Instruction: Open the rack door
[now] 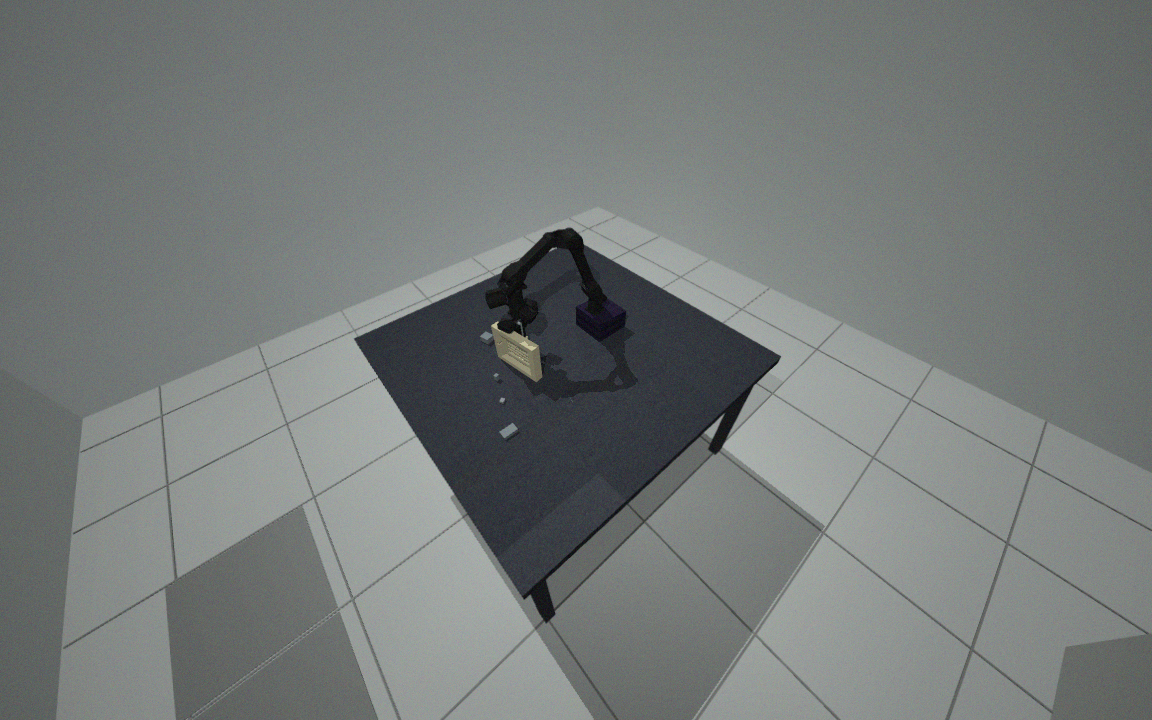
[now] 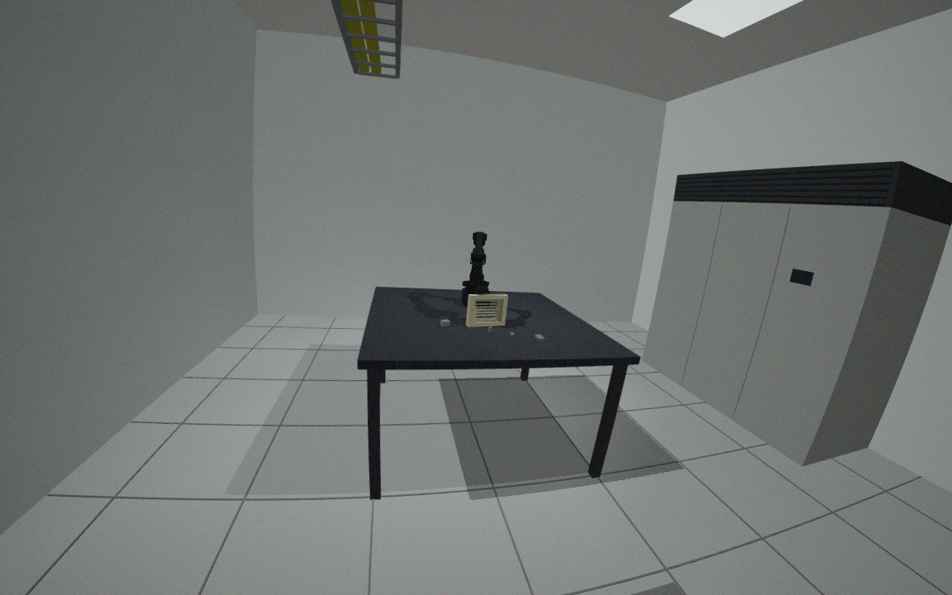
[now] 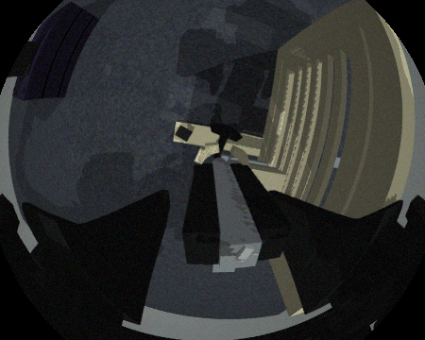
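The cream rack frame [image 1: 536,367] [image 2: 471,311] [image 3: 387,94] stands upright on the table, with the slatted door [image 1: 519,352] [image 2: 486,309] [image 3: 297,123] inside its outline; the door looks closed, though its exact angle is hard to tell. The handle [image 3: 233,208] shows as two black sides around a grey core, on the robot's side of the door. A cream bar [image 3: 200,135] with a black square lies at its far end. My gripper [image 3: 219,198] is open around the handle; a gap shows on the handle's left, while the right side blends with the dark finger.
The dark table [image 1: 616,429] [image 2: 405,340] carries the arm's purple base [image 1: 600,320] [image 3: 57,57]. A pale block [image 1: 486,337] [image 2: 445,322] lies beside the frame. Another pale block [image 1: 508,431] [image 2: 539,337] and two tiny pieces lie on the far side of the rack from the base.
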`<state>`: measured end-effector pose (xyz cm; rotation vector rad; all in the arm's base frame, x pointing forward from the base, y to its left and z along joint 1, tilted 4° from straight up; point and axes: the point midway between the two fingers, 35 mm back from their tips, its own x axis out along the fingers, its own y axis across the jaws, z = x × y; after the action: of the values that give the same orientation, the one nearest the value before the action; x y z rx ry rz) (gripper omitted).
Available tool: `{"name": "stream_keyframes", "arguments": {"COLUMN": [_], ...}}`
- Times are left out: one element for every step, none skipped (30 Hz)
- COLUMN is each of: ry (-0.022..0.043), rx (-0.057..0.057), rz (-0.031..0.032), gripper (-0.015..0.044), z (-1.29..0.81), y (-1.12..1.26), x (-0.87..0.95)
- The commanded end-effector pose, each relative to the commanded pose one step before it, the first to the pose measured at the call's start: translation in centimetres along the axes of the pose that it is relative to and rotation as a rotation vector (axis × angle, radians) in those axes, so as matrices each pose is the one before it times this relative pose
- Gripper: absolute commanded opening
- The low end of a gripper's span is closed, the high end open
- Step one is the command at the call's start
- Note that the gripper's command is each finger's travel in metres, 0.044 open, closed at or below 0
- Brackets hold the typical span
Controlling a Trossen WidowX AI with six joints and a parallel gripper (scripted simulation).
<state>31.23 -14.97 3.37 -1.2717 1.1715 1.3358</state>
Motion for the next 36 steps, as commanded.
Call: {"name": "stream_keyframes", "arguments": {"ry": [-0.00395, 0.0, 0.0, 0.0, 0.0, 0.0, 0.0, 0.0, 0.0, 0.0, 0.0, 0.0, 0.0, 0.0, 0.0, 0.0, 0.0, 0.0, 0.0, 0.0, 0.0, 0.0, 0.0, 0.0, 0.0, 0.0, 0.0, 0.0, 0.0, 0.0, 0.0, 0.0, 0.0, 0.0, 0.0, 0.0], "rx": [-0.02, 0.0, 0.0, 0.0, 0.0, 0.0, 0.0, 0.0, 0.0, 0.0, 0.0, 0.0, 0.0, 0.0, 0.0, 0.0, 0.0, 0.0, 0.0, 0.0, 0.0, 0.0, 0.0, 0.0, 0.0, 0.0, 0.0, 0.0, 0.0, 0.0, 0.0, 0.0, 0.0, 0.0, 0.0, 0.0], "rz": [-0.00554, 0.0, 0.0, 0.0, 0.0, 0.0, 0.0, 0.0, 0.0, 0.0, 0.0, 0.0, 0.0, 0.0, 0.0, 0.0, 0.0, 0.0, 0.0, 0.0, 0.0, 0.0, 0.0, 0.0, 0.0, 0.0, 0.0, 0.0, 0.0, 0.0, 0.0, 0.0, 0.0, 0.0, 0.0, 0.0], "gripper": [0.0275, 0.0268, 0.0262, 0.0255, 0.0248, 0.0242, 0.0235, 0.0228, 0.0222, 0.0215, 0.0208, 0.0202, 0.0195, 0.0188, 0.0182, 0.0175, 0.0168, 0.0162, 0.0155, 0.0148, 0.0142, 0.0135, 0.0128, 0.0122, 0.0115, 0.0108, 0.0102, 0.0095, 0.0088, 0.0082, 0.0075, 0.0068, 0.0062, 0.0055, 0.0048, 0.0042], "z": [0.304, 0.0, 0.0, 0.0, 0.0, 0.0, 0.0, 0.0, 0.0, 0.0, 0.0, 0.0, 0.0, 0.0, 0.0, 0.0, 0.0, 0.0, 0.0, 0.0, 0.0, 0.0, 0.0, 0.0, 0.0, 0.0, 0.0, 0.0, 0.0, 0.0, 0.0, 0.0, 0.0, 0.0, 0.0, 0.0], "y": [-0.322, 0.0, 0.0, 0.0, 0.0, 0.0, 0.0, 0.0, 0.0, 0.0, 0.0, 0.0, 0.0, 0.0, 0.0, 0.0, 0.0, 0.0, 0.0, 0.0, 0.0, 0.0, 0.0, 0.0, 0.0, 0.0, 0.0, 0.0, 0.0, 0.0, 0.0, 0.0, 0.0, 0.0, 0.0, 0.0], "x": [0.119, 0.0, 0.0, 0.0, 0.0, 0.0, 0.0, 0.0, 0.0, 0.0, 0.0, 0.0, 0.0, 0.0, 0.0, 0.0, 0.0, 0.0, 0.0, 0.0, 0.0, 0.0, 0.0, 0.0, 0.0, 0.0, 0.0, 0.0, 0.0, 0.0, 0.0, 0.0, 0.0, 0.0, 0.0, 0.0]}}
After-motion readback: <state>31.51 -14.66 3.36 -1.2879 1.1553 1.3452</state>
